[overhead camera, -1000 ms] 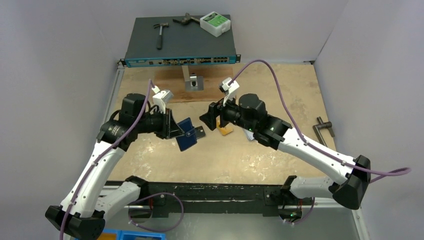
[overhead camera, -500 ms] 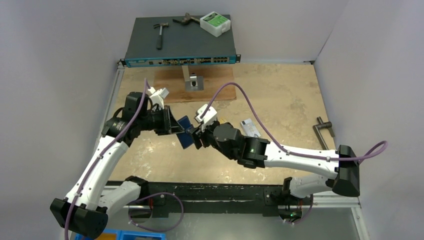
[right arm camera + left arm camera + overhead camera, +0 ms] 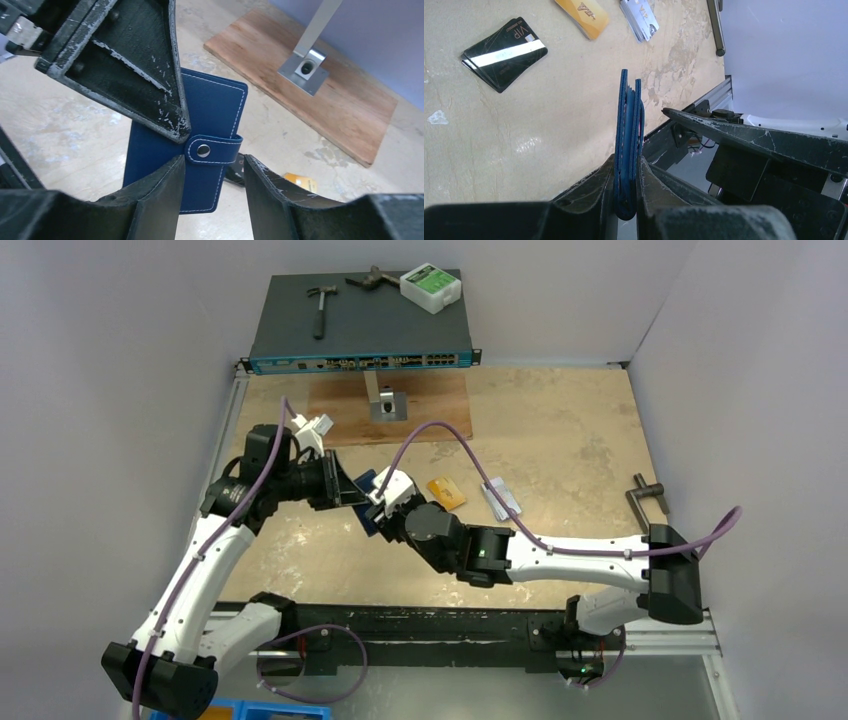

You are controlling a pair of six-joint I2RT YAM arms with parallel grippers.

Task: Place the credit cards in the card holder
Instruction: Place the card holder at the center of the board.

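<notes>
My left gripper (image 3: 352, 492) is shut on the navy card holder (image 3: 367, 484) and holds it upright on edge above the table; in the left wrist view the holder (image 3: 629, 120) stands edge-on between the fingers (image 3: 589, 192). My right gripper (image 3: 214, 175) is open, with the holder's snapped tab (image 3: 212, 150) between its fingers, not touching. The black cards (image 3: 504, 47), an orange-gold card (image 3: 583, 15) and silver-grey cards (image 3: 639, 17) lie on the table. In the top view the orange card (image 3: 445, 492) and silver cards (image 3: 500, 498) show; the black cards are hidden under the right wrist.
A network switch (image 3: 360, 330) at the back carries a hammer (image 3: 320, 305) and a white box (image 3: 430, 285). A wooden board (image 3: 345, 410) with a metal bracket (image 3: 385, 405) lies in front of it. A dark metal tool (image 3: 648, 502) lies at the right edge.
My right arm has swung left and down, from above the orange card to the card holder. My left gripper has kept the holder and shifted slightly back.
</notes>
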